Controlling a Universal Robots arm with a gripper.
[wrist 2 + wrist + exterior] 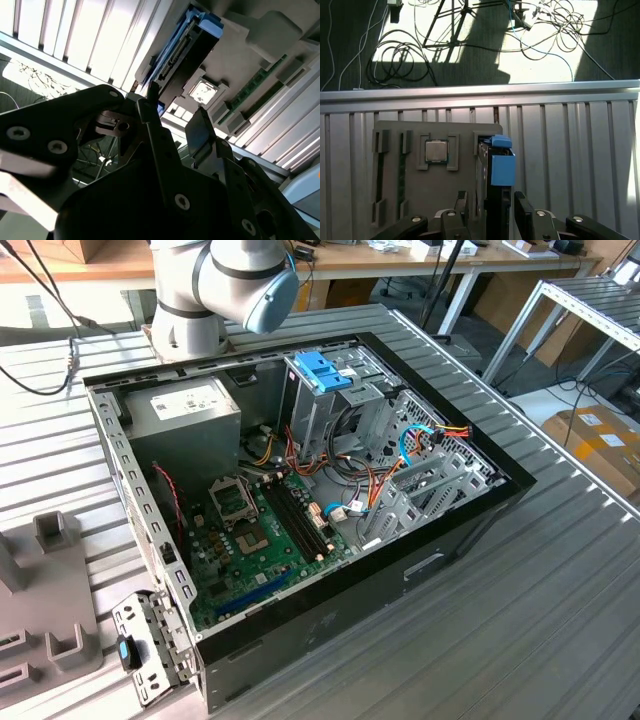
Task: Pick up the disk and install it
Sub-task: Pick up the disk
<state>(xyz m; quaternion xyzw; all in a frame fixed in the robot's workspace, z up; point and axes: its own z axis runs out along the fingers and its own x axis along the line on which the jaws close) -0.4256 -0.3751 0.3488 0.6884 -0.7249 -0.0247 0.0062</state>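
Both fingers [462, 200] of the gripper [491, 195] are apart, one on each side of the disk [499, 170]. I cannot tell if they touch it. They are not squeezing it yet, I think.

The disk stands on its thin edge in a slot of the grey tray [435, 190], with its blue side rail facing up. A small square chip [435, 150] sits in the same tray, just beside it. The tray lies on the ribbed table [570, 165].

In the exterior view, the open computer case [400, 570] is close beside the tray.

What could go wrong? If the fingers close crooked, the disk may tip or slide out. If it comes up slanted, it may stick in the slot and drag the tray. A slip could also bump the chip.
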